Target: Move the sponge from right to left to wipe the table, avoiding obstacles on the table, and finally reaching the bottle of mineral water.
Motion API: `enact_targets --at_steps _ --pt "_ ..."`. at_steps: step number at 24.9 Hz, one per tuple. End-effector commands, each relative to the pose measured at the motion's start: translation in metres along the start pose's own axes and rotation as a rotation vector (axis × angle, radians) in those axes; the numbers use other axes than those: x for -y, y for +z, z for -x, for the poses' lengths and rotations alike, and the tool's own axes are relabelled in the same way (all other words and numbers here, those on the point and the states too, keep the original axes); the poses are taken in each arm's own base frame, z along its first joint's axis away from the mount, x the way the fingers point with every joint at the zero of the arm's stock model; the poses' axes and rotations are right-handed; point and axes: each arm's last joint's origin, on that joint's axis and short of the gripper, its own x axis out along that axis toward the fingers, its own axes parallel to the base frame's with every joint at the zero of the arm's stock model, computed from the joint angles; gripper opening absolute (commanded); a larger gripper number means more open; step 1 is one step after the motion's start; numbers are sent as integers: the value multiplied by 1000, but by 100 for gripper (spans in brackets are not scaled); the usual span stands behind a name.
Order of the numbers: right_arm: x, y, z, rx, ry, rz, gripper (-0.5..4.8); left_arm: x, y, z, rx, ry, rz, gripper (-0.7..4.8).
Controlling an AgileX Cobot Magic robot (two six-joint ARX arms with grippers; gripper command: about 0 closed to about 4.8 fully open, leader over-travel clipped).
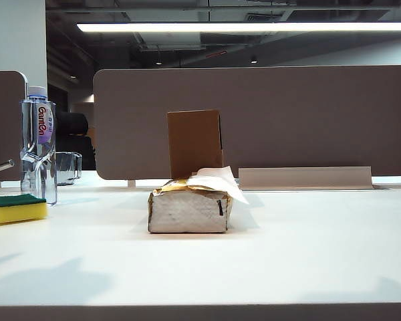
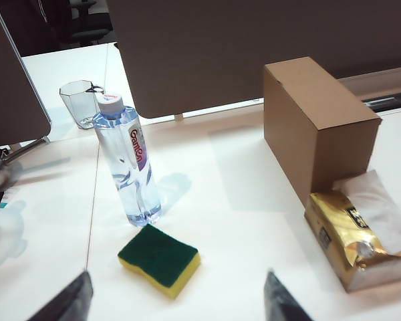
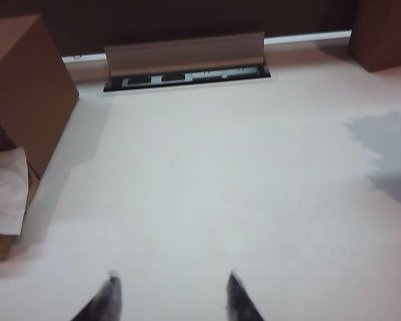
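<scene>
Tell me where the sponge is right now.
In the exterior view the sponge lies at the table's far left, just in front of the water bottle, held by neither gripper.

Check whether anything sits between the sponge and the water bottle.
Nothing visible does: the sponge lies right beside the bottle of mineral water, green side up. The left gripper hangs open above it, holding nothing; the right gripper is over bare table.

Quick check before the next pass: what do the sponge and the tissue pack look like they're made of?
Sponge: soft yellow foam by its look, under a dark green, matte, fibrous-looking scouring layer. Tissue pack: thin shiny foil-like wrap, gold on top, crinkled and reflective, with soft white tissue paper sticking out.
</scene>
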Motion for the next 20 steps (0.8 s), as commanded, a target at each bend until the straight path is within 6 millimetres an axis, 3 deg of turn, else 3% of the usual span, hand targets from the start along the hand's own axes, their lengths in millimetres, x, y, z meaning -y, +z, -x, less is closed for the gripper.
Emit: enact_targets --at_steps 1,4,6,8,11,13,16,20 --pt "0 -3 -2 37 5 6 201 0 -3 -8 62 8 24 327" --pt "1 -10 -6 29 4 5 198 1 -10 -15 68 -10 42 275" --pt "2 -17 -9 29 3 5 195 1 -17 -20 54 -12 43 273" --pt "2 -27 -14 47 5 4 105 2 -24 -24 31 -11 45 272" --pt "3 -36 -17 58 5 -1 95 3 -30 -25 31 -6 46 268" --pt "4 -44 -20 72 6 -3 42 4 -36 -24 42 -5 45 265" --pt "4 -46 -22 100 8 -22 11 5 -46 -23 66 -2 43 163" --pt "4 -44 -21 126 8 -44 -5 8 -64 -21 78 -2 52 115"
